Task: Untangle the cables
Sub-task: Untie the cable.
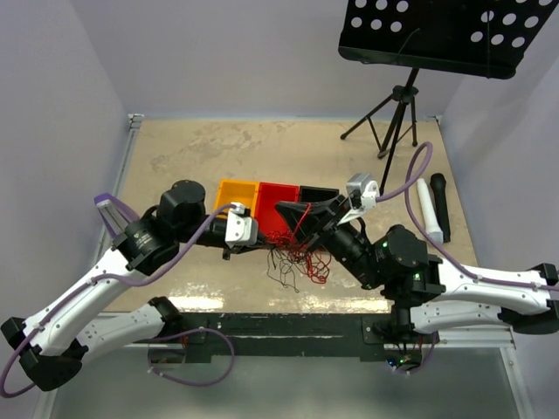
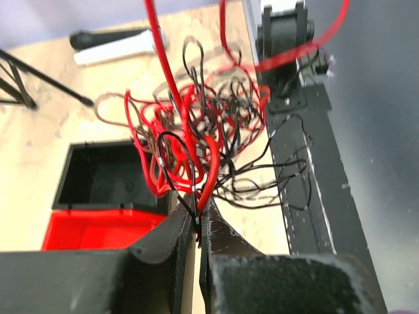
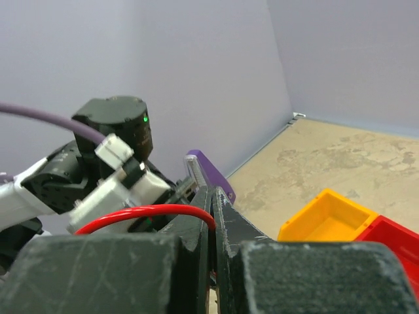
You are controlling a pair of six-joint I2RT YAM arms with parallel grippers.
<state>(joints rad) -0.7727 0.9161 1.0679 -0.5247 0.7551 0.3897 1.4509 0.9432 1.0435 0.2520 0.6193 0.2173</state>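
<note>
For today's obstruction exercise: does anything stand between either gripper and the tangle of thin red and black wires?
Nothing visible does. The left gripper pinches strands of the tangle of thin red and black wires, the right gripper one red strand.

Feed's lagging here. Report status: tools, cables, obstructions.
Left tool shut on cables; snarl tangled. Right tool shut on one red strand, lifted from the snarl. Bins close behind the snarl.
</note>
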